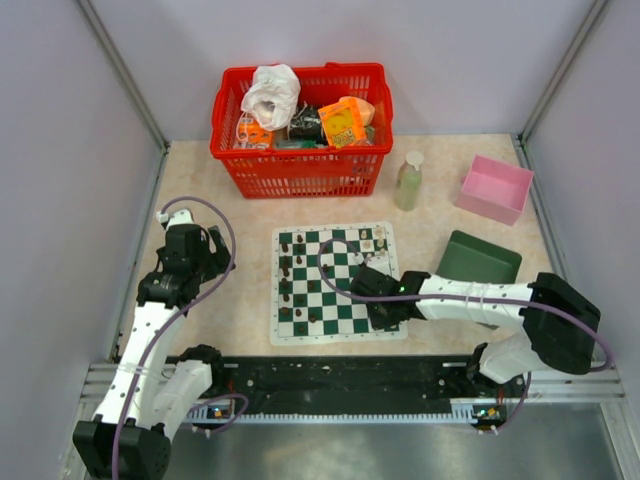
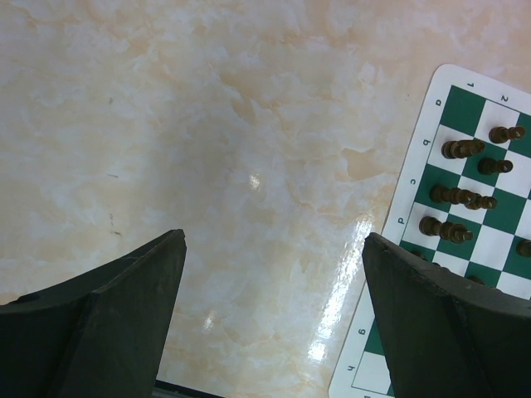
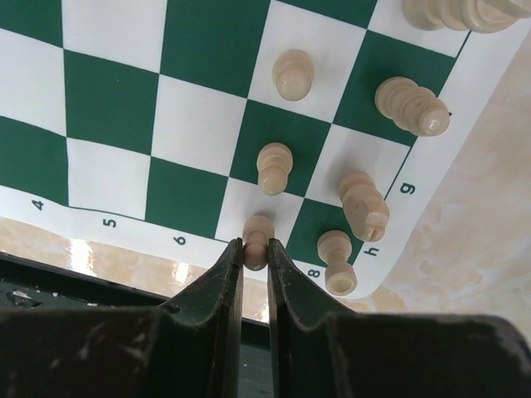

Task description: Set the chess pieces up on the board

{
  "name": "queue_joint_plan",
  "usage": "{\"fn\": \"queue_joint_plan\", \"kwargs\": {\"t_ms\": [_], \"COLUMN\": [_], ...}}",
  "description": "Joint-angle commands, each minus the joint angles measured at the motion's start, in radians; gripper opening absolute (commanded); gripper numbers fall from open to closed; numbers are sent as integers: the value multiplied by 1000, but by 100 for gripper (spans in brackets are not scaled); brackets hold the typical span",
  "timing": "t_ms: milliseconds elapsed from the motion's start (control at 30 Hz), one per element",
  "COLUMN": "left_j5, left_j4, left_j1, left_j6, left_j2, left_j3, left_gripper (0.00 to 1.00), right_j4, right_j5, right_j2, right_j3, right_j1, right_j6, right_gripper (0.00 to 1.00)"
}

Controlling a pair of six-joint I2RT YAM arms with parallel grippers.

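The board (image 1: pixel 330 335) lies flat at the table's middle, green and white checks with a white border. Dark brown chess pieces (image 1: pixel 287 270) stand along its left side, also in the left wrist view (image 2: pixel 452 195). Cream pieces (image 3: pixel 411 104) stand near the board's h corner. My right gripper (image 3: pixel 255 247) is shut on a cream pawn (image 3: pixel 257 228), upright at the board's edge beside the 8 mark. From above, the right gripper (image 1: pixel 358 283) reaches over the board's right half. My left gripper (image 2: pixel 274 240) hangs open over bare table, left of the board (image 2: pixel 465 249), holding nothing.
A red basket (image 1: pixel 300 170) full of packets stands behind the board. A pale bottle (image 1: pixel 409 180) and a pink box (image 1: pixel 494 188) sit at the back right. A dark green box (image 1: pixel 478 260) lies right of the board, next to my right arm.
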Motion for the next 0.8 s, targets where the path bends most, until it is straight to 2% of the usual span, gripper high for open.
{"fn": "queue_joint_plan", "kwargs": {"t_ms": [0,233,433,767], "left_j5": [5,3,5,0], "left_j4": [37,38,37,37], "left_j1": [-1,-1,-1,-1], "left_j6": [4,4,4,4], "left_j2": [-4,-7,-7,-10], "left_j3": [-2,-3,-3,-2], "left_gripper": [93,93,93,93], "right_j4": [22,39,37,-29], "right_j5": [8,8,11,6], "right_j2": [14,37,13,-43], "right_j3": [-6,-13,-18,151], "right_j1": [14,14,14,12], "right_j6": [-5,-15,-13,-65], "right_gripper": [11,12,31,36]}}
